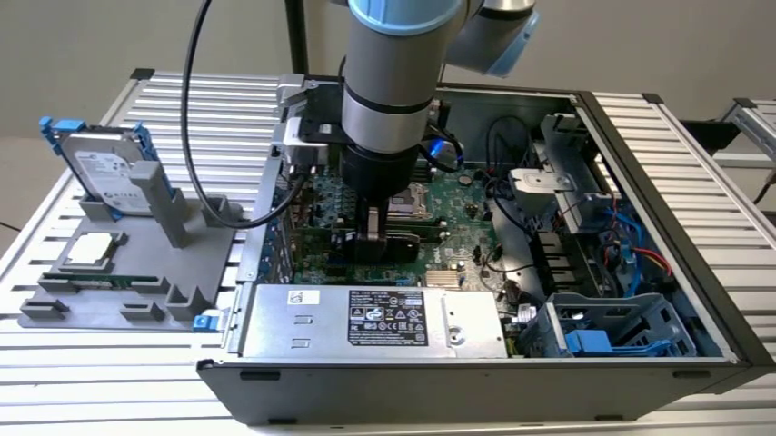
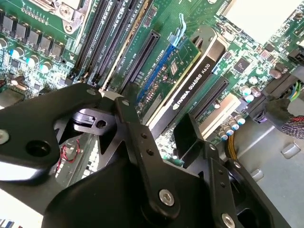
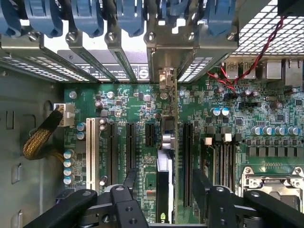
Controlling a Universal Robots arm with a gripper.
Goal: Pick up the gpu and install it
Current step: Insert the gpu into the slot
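Arm is down inside the open case point(image 1: 679, 363), gripper point(image 1: 376, 238) low over the motherboard point(image 1: 467, 218).

GPU point(image 2: 187, 85) is already out of the holder and inside the case: in the second wrist view it stands on edge along an expansion slot, black shroud facing the camera, green board behind it. In the first wrist view the card point(image 3: 165, 185) runs edge-on between the two fingers point(image 3: 203, 187), its bracket point(image 3: 167, 78) up against the rear slot openings.

Gripper state: fingers sit either side of the card, slightly apart from it as far as both wrist views show. I judge the jaws apart, not clamping.

Progress: pick-up and transfer are done; card looks lined up with the slot. Whether its edge is fully pressed home I cannot tell.

Gray holder point(image 1: 122, 272) on the exterior view's left carries the hard drive point(image 1: 107, 173), well apart from the case.
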